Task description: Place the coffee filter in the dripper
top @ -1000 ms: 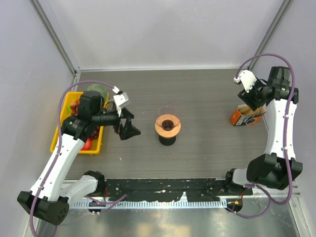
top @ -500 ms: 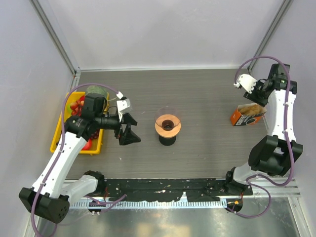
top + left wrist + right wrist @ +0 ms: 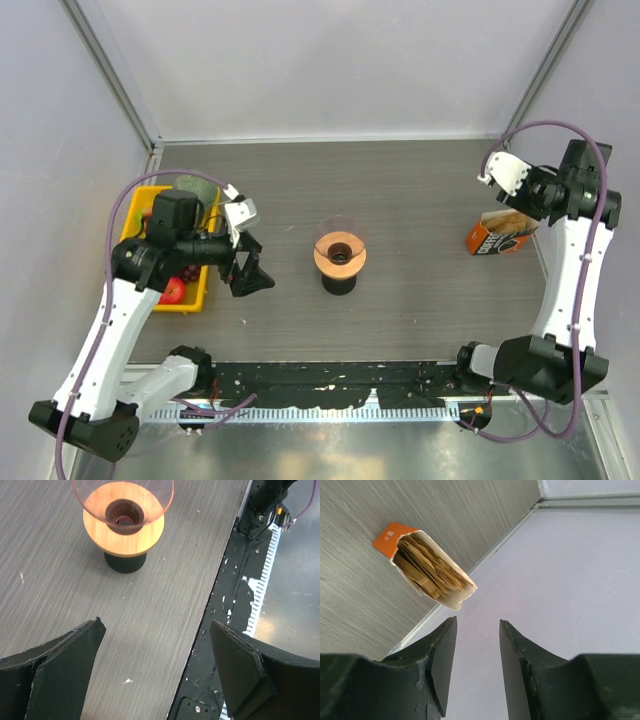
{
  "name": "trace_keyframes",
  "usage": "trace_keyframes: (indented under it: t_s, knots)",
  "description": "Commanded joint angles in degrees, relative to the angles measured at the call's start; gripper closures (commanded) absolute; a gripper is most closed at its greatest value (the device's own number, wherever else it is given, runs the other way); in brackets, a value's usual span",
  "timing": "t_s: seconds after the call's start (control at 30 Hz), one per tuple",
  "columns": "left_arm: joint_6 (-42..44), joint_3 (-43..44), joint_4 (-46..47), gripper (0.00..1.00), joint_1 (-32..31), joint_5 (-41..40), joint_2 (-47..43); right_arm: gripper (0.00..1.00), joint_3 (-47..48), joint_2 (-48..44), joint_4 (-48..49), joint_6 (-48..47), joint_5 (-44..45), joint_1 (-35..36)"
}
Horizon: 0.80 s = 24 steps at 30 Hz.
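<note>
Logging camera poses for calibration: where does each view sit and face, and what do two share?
Top external: above, behind the arms, looking down on the table; both arms show.
Left wrist: on the left arm, looking past the left gripper at the dripper.
Right wrist: on the right arm, looking past the right gripper at boxed coffee filters.
Top and left wrist share the dripper.

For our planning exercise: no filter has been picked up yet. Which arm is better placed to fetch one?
Right. The right gripper, open, hangs close to the box holding the coffee filters; the left gripper, also open, faces the dripper, far from it.
</note>
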Motion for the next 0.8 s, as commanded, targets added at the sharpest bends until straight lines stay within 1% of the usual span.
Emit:
trace_keyframes:
  t_s: [0.0,0.03,0.1,0.17,0.23,0.33,0.43,0.5,0.57,0.67,0.7,0.77]
  knots:
    - [0.9,2.3,-6.7,0.01,0.1,-6.2,-4.1,0.54,-4.3,-6.3,0.4,0.2,-5.1,-0.2]
    - [0.5,2.4,-7.0,0.01,0.1,-6.7,-5.4,0.54,-5.3,-7.3,0.3,0.0,-5.6,-0.2]
    - [-0.7,1.9,-7.1,0.01,0.1,-6.8,-8.4,0.54,-8.1,-12.4,-0.9,-1.4,-7.0,-0.3]
    - [-1.7,0.7,-5.9,0.00,0.1,-5.7,-11.3,0.54,-11.0,-15.7,-2.3,-3.0,-8.2,-0.2]
    - [-2.2,-0.3,-4.8,0.01,0.1,-5.2,-13.5,0.53,-12.3,-18.0,-3.7,-4.2,-9.3,-0.2]
    - [-0.6,-0.8,-5.7,0.00,0.1,-4.7,-14.6,0.53,-12.6,-19.0,-4.7,-4.9,-10.0,-0.3]
    - [2.1,-0.7,-6.5,0.01,0.1,-4.0,-14.7,0.53,-10.9,-16.4,-5.8,-6.0,-10.3,-0.2]
    - [3.9,-2.1,-4.6,0.00,0.0,-3.8,-14.0,0.53,-10.6,-14.2,-5.7,-7.3,-10.4,-0.3]
    - [4.4,-1.7,-2.6,0.01,0.0,-3.2,-10.4,0.53,-11.0,-12.0,-5.5,-9.9,-11.1,-0.2]
    - [11.1,1.9,-5.6,0.02,0.0,-0.5,-4.3,0.53,-10.5,-8.0,-4.7,-12.5,-11.4,-0.2]
    - [14.6,2.2,-5.8,0.03,0.0,-0.3,-3.4,0.53,-9.4,-7.1,-4.8,-13.8,-10.1,-0.3]
    - [17.8,1.8,-4.3,0.02,0.0,-0.5,-2.8,0.53,-7.4,-4.0,-3.9,-14.4,-8.6,-0.4]
